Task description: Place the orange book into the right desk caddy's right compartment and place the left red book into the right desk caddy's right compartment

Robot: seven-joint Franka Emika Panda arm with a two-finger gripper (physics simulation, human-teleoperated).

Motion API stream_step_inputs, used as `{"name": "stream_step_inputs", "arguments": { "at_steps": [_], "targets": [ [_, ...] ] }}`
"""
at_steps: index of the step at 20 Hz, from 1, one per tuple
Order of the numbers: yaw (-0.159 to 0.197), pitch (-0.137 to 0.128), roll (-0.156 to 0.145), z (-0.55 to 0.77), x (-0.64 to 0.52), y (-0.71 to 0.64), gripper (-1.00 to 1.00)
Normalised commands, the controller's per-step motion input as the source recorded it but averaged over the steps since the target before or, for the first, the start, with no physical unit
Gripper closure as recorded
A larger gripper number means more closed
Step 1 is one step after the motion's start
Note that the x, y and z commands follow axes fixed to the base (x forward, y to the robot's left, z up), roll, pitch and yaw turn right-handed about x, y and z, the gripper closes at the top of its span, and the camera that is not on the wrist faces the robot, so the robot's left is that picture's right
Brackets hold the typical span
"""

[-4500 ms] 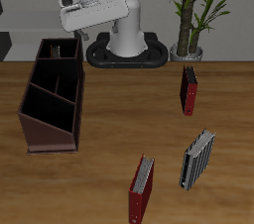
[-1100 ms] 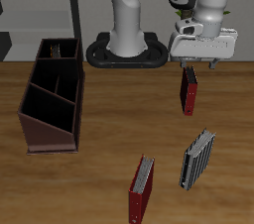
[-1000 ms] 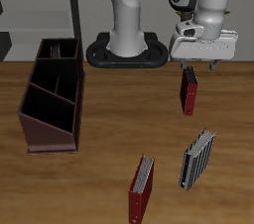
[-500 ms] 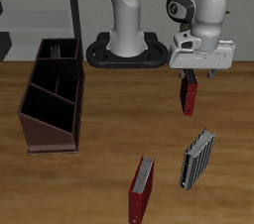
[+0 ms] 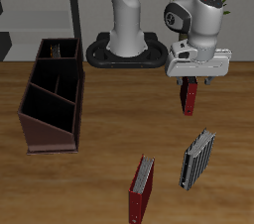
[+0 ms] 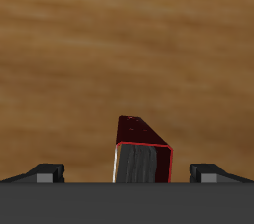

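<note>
The left red book (image 5: 188, 100) stands upright on the table, dark red with a black edge. My gripper (image 5: 189, 79) hangs just above it, open, its jaws on either side of the book's top edge. In the wrist view the book (image 6: 142, 151) sits between the two fingertips (image 6: 45, 172), untouched. The right desk caddy (image 5: 55, 94), a dark maroon box with dividers, stands across the table. The orange book is out of view.
A brighter red book with a pale page edge (image 5: 142, 188) and a grey-and-black striped book (image 5: 196, 159) stand near the table's front edge. A potted plant (image 5: 193, 5) stands behind the gripper, beside the robot's base (image 5: 124, 52).
The gripper has come down toward the dark red book, which now sits between the open fingers. The books and caddy have not moved.
</note>
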Motion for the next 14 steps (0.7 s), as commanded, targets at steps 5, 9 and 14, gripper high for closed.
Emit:
{"name": "stream_step_inputs", "arguments": {
  "at_steps": [5, 9, 14],
  "targets": [
    [0.010, 0.047, 0.014, -0.32, -0.06, -0.02, 1.00],
    [0.003, 0.024, 0.034, -0.16, -0.07, 0.02, 1.00],
    [-0.006, -0.016, 0.052, 0.18, -0.18, 0.06, 1.00]
  ]
}}
